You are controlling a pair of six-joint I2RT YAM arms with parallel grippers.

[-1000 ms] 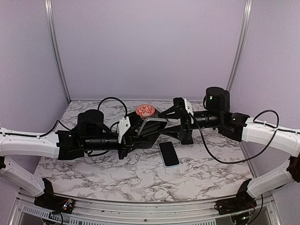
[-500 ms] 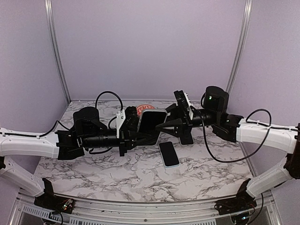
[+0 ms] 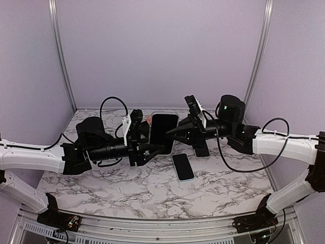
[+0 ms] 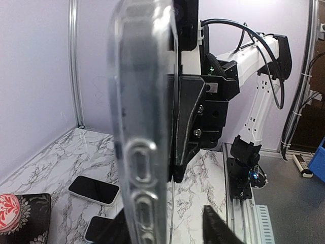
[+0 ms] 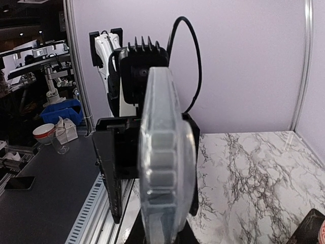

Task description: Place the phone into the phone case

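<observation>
Phone [image 3: 183, 166]: lies flat on the marble table [image 3: 127, 188], dark face up, untouched. Probably rigid, glossy, slippery and breakable; best taken by its long edges.

Phone case [image 3: 163, 131]: clear, thin, likely light and flexible. It is held upright in the air just beyond.

Right gripper [image 3: 172, 133]: pinches the case's right rim.

Left gripper [image 3: 155, 147]: jaws parted, loose about the case's left edge.
</observation>
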